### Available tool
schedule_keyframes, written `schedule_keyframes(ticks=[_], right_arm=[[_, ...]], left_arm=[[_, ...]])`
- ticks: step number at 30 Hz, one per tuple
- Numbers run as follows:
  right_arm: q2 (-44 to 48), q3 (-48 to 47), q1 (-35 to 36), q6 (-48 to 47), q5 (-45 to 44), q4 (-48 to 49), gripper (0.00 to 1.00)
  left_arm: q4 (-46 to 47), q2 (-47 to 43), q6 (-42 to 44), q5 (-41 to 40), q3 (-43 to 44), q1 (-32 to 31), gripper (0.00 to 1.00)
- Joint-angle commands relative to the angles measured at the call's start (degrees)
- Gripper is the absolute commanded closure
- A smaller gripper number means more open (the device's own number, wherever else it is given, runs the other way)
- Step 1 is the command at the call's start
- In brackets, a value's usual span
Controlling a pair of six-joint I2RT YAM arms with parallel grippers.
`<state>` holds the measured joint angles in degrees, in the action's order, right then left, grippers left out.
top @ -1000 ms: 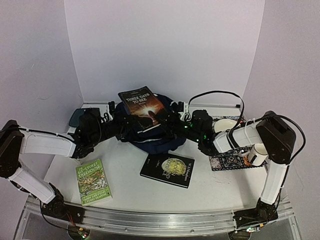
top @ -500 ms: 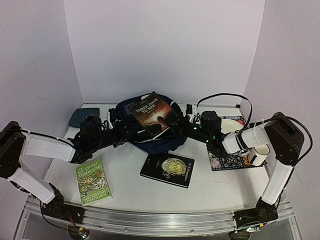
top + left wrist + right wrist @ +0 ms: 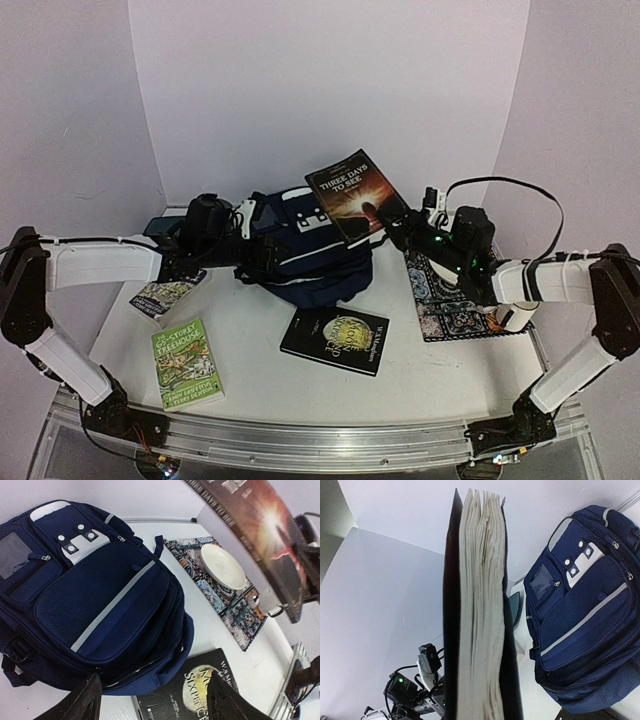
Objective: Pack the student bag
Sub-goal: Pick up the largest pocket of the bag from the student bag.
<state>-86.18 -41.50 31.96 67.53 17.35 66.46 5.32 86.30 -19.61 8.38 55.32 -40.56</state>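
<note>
Student bag (image 3: 300, 255): dark navy fabric, pale stripes, white patch with white studs, zip pockets. It lies front-up at rear centre of white desk (image 3: 260, 330), close to the back wall.
Patterned mat (image 3: 440, 295): along desk's right side, carrying a plate (image 3: 222, 566).
Paperback (image 3: 350, 195): tilted in the air above the bag's right edge, clamped by right end effector (image 3: 400, 228).
Black book (image 3: 335, 340): flat, just in front of bag.
Green book (image 3: 187, 363): front left, with bare desk between it and the black book.
Left end effector (image 3: 154, 680): fingers spread, empty, at bag's left side.

teal pad (image 3: 514, 609): partly behind held book (image 3: 480, 605) | black book (image 3: 200, 692): cropped (bottom edge), title probably incomplete
</note>
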Motion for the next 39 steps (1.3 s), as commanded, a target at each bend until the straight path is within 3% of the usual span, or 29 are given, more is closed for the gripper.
schedule_keyframes(ticks=[1, 11, 23, 35, 39], right_arm=[[5.86, 2.02, -1.15, -2.19, 0.68, 0.45, 1.00], [15.73, 5.26, -1.82, -7.73, -2.53, -16.25, 1.00], [19.61, 6.75, -1.80, -9.56, -4.25, -21.05, 1.00], [18.09, 6.61, -1.80, -9.43, -3.66, -21.37, 1.00], [18.05, 6.38, -1.82, -9.59, -3.07, -21.59, 1.00]], left_arm=[[-13.12, 4.39, 15.18, 0.04, 6.42, 0.12, 0.27], [-19.55, 16.06, 28.50, 3.41, 17.50, -0.07, 0.32], [-25.27, 25.56, 34.66, 4.85, 27.40, -0.05, 0.57], [-26.23, 30.16, 36.11, 3.90, 29.69, -1.00, 0.67], [-26.23, 30.49, 35.54, 1.03, 30.81, -1.43, 0.81]])
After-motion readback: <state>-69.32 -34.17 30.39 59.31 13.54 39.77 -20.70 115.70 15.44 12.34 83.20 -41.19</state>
